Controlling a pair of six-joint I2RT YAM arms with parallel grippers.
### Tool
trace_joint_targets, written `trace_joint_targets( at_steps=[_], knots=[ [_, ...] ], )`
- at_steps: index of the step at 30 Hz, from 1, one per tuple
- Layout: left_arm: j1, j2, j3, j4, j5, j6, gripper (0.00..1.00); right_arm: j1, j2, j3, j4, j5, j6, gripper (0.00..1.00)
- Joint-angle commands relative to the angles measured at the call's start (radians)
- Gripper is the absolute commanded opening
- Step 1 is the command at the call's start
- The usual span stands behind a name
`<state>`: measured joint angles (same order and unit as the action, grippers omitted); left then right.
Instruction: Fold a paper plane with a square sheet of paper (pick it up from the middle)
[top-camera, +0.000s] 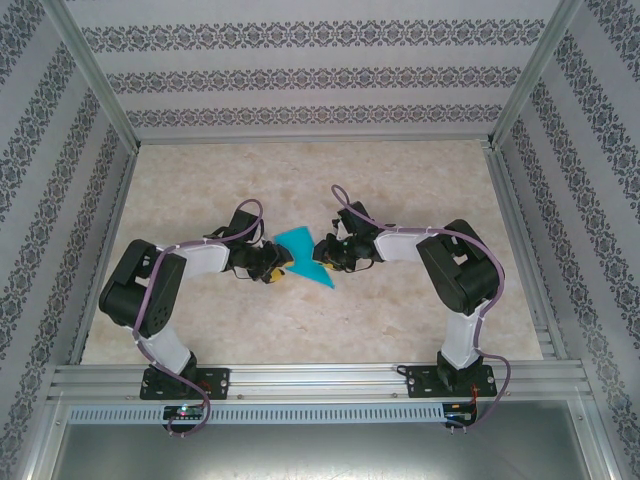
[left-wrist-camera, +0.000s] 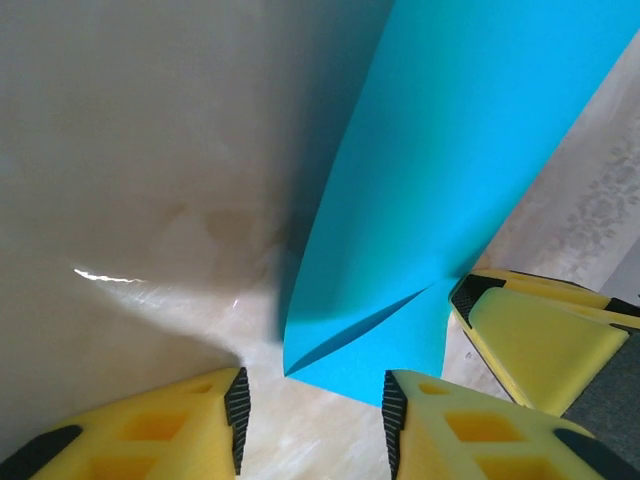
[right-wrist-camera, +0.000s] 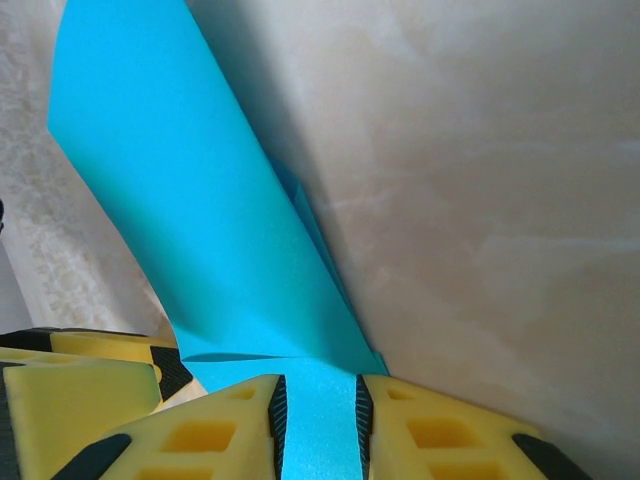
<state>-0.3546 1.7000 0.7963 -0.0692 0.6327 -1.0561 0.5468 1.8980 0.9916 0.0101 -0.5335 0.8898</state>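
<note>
free: far tabletop (top-camera: 300, 175) | obstacle: folded paper (top-camera: 303, 254) at centre

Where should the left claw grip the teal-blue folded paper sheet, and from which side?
The teal-blue folded paper sheet rises off the beige table, its far end at the right claw. Probably best to grip the creased, layered corner, coming from the sheet's left, since it lies between the open fingers of the left claw.

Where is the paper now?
In the top view's centre, the paper is between the left gripper and the right gripper, which is at its edge.
</note>
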Motion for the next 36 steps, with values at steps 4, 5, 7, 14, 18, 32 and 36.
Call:
trace_joint_targets(
  at_steps=[4, 5, 7, 14, 18, 32, 36],
  knots=[
    [-0.019, 0.031, 0.037, 0.051, 0.026, 0.011, 0.34, -0.01, 0.012, -0.023, 0.005, -0.005, 0.012, 0.27],
    [-0.018, 0.031, 0.037, 0.053, 0.027, 0.013, 0.34, -0.01, 0.011, -0.023, 0.008, -0.005, 0.012, 0.27],
    [-0.018, 0.03, 0.035, 0.057, 0.026, 0.013, 0.33, -0.01, 0.01, -0.026, 0.007, -0.005, 0.012, 0.27],
    [-0.019, 0.035, 0.034, 0.083, 0.032, 0.018, 0.33, -0.01, 0.006, -0.029, 0.008, -0.005, 0.012, 0.27],
    [-0.019, 0.028, 0.024, 0.114, 0.035, 0.027, 0.32, -0.011, 0.007, -0.033, 0.01, -0.008, 0.012, 0.27],
    [-0.016, -0.005, -0.035, 0.239, 0.048, 0.06, 0.36, -0.017, 0.003, -0.042, 0.035, -0.021, 0.019, 0.28],
    [-0.012, -0.014, -0.055, 0.295, 0.051, 0.058, 0.36, -0.019, 0.004, -0.047, 0.052, -0.031, 0.024, 0.29]
  ],
)
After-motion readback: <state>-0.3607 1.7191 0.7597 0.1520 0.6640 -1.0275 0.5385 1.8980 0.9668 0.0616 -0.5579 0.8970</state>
